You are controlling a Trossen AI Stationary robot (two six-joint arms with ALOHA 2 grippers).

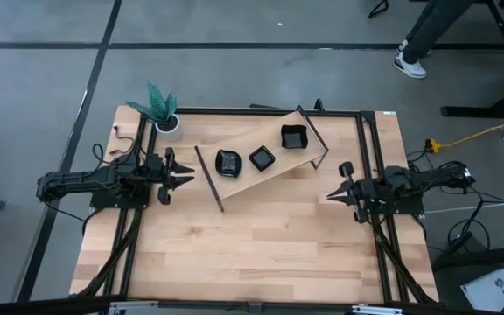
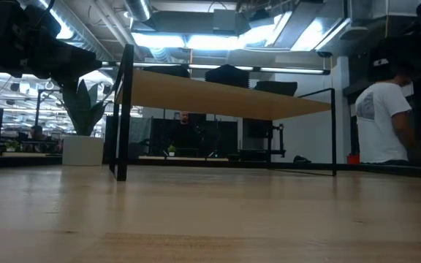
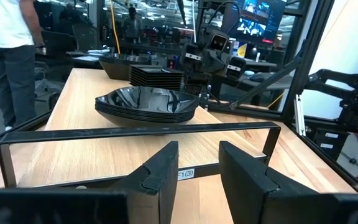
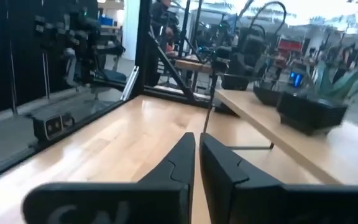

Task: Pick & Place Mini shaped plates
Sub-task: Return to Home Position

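Observation:
Three stacks of black mini shaped plates rest on a raised wooden board with black legs, at the table's far middle: a leaf-like stack, a square stack and another square stack. The left wrist view shows the leaf-like stack nearest and the square one behind it. My left gripper stands open and level at the board's left end, with nothing between its fingers. My right gripper is shut and level, off the board's right end.
A white pot with a green plant stands at the far left corner. Black frame rails run along the table's edges. Bare tabletop lies on the near side. A person stands in the room beyond the table.

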